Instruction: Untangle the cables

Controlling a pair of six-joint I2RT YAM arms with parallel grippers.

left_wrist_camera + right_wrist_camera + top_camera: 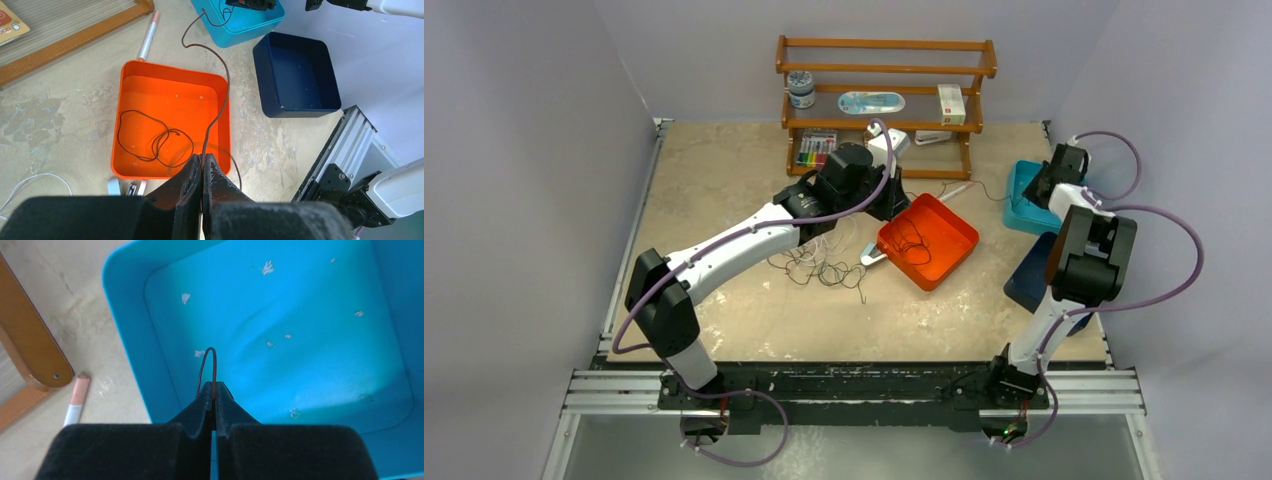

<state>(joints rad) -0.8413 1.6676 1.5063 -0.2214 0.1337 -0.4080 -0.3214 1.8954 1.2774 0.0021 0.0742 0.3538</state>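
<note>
My left gripper (pixel 202 159) is shut on a thin dark brown cable (pixel 224 90) above the near rim of the orange tray (pixel 165 68). That cable runs away across the tray to the light-blue tray (pixel 240 27). My right gripper (pixel 213 387) is shut on a small loop of the same dark cable (pixel 210 352), over the inside of the light-blue tray (pixel 130 330). Another dark cable (pixel 150 140) lies coiled in the orange tray. A tangle of white and dark cables (pixel 819 262) lies on the table under my left arm, left of the orange tray (pixel 944 215).
A dark blue tray (pixel 1029 280) sits near my right arm, in front of the light-blue tray (pixel 1021 210). A wooden shelf (pixel 884 70) with small items stands at the back. A pen (pixel 148 37) lies beyond the orange tray. A white cable end (pixel 35 176) shows at left.
</note>
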